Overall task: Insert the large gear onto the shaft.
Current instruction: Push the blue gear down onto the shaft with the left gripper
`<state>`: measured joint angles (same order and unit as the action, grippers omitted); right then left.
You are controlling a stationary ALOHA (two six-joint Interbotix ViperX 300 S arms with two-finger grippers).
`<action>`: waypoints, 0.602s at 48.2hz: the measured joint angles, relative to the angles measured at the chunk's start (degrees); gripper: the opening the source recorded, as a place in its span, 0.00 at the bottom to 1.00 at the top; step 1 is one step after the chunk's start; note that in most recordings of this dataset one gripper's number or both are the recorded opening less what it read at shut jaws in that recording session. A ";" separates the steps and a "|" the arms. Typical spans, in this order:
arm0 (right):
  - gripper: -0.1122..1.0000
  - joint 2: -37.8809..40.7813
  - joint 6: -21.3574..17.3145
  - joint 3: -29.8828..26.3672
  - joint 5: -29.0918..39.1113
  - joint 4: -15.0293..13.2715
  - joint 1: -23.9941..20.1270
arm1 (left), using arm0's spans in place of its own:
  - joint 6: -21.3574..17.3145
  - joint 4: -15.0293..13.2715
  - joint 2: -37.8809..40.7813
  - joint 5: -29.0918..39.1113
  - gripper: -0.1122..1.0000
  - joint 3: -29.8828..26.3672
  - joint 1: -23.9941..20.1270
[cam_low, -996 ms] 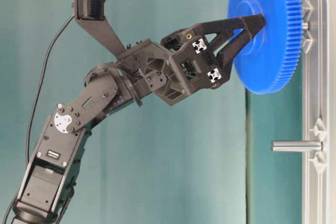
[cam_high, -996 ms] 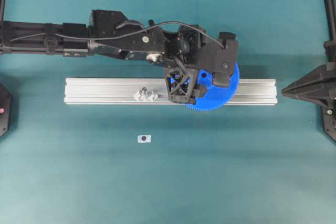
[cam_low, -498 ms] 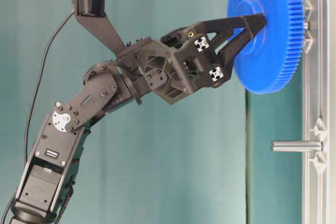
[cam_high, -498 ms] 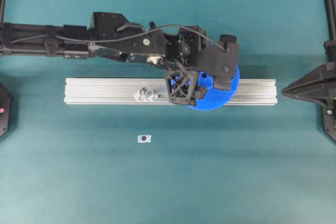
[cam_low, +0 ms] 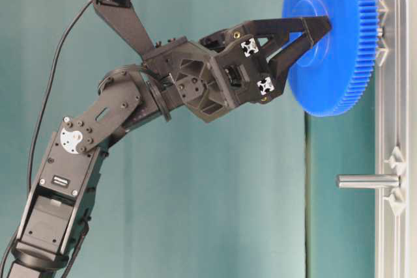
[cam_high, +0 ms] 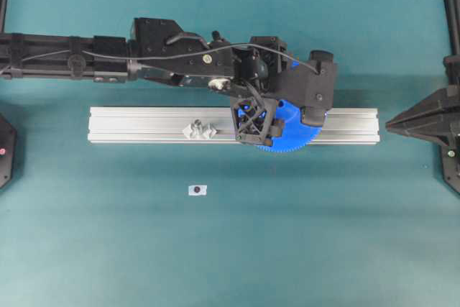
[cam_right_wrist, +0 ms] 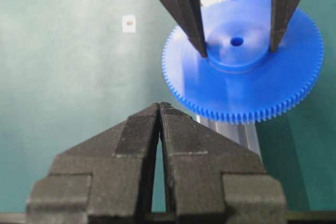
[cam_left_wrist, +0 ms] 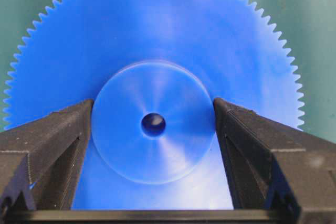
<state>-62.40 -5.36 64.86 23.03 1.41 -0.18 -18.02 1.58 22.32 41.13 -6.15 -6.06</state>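
Note:
The large gear [cam_low: 332, 63] is a bright-blue toothed disc held level over the right half of the rail. My left gripper [cam_left_wrist: 153, 109] is shut on it, one finger pressed against each side of the raised hub [cam_left_wrist: 157, 150]. The hub's small hole faces the left wrist camera. A short pin [cam_low: 379, 31] shows between the gear and the rail. The shaft [cam_low: 368, 181], the taller grey pin with clear pieces at its base, stands bare further left along the rail [cam_high: 198, 129]. My right gripper [cam_right_wrist: 159, 104] is shut and empty, off to the right of the rail [cam_high: 388, 126].
A long aluminium rail [cam_high: 144, 126] lies across the teal mat and carries both pins. A small white marker with a dark dot [cam_high: 197, 190] lies in front of it. Black arm bases stand at the left edge [cam_high: 3, 152] and the right edge [cam_high: 449, 156].
The left arm has shifted slightly right and its wrist has tilted, while the gear has stayed almost in the same place over the short pin. The right gripper has not moved.

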 measured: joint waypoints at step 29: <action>0.20 0.00 0.00 0.00 0.00 0.00 0.00 | -0.35 0.09 0.09 0.00 0.86 -0.79 0.00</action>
<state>-62.40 -5.36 64.86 23.03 1.41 -0.18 -18.37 1.67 22.41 41.13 -6.94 -6.06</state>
